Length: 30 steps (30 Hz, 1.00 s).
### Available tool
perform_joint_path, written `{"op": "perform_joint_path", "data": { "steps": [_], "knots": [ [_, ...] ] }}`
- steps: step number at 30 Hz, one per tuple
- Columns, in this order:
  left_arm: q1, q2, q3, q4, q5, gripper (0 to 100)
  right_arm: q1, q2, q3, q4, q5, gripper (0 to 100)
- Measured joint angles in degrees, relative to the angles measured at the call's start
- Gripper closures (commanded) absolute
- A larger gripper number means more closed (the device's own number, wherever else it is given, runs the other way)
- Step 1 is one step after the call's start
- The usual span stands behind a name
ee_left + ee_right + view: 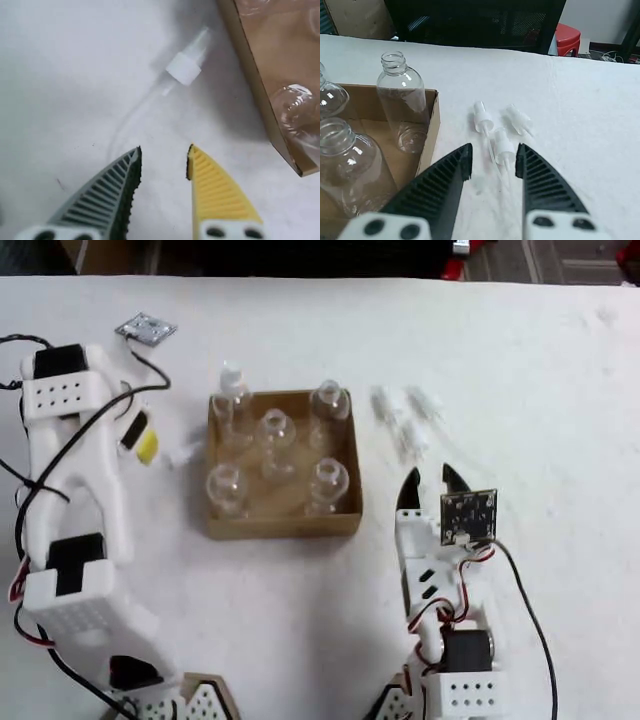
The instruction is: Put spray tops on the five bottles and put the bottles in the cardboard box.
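Right of centre in the high view, the loose spray tops lie on the table beside the cardboard box, just above the right gripper, whose jaws stand wide apart, with the nearest top lying lengthwise in line with their gap, its tube pointing toward the gripper.

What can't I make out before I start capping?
- High view: spray tops right of the cardboard box merge with the white table; count unclear.
- High view: whether the white cap is seated on the back-left bottle; too small.
- Left wrist view: the frame edge cuts off most of the box.
- Right wrist view: frame edge and right gripper hide part of the box.
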Motion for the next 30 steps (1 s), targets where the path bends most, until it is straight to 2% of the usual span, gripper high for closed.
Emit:
{"op": "perform_joint_path", "data": {
  "steps": [4, 11, 14, 19, 30],
  "knots": [
    [0.0, 0.0, -0.53, 0.7, -2.55, 86, 0.0, 0.0, 0.0, 0.0, 0.0, 87.2],
    [2.37, 0.0, 6.68, 0.79, -19.69, 86, 0.0, 0.0, 0.0, 0.0, 0.0, 87.2],
    [3.25, 0.0, 6.59, -0.88, -20.92, 85, 0.0, 0.0, 0.0, 0.0, 0.0, 87.2],
    [3.25, 0.0, 6.59, -5.1, -21.1, 73, 0.0, 0.0, 0.0, 0.0, 0.0, 87.2],
    [3.34, 5.8, 6.59, -7.47, -21.45, 73, 0.0, 0.0, 0.0, 0.0, 2.02, 87.2]
  ]
}}
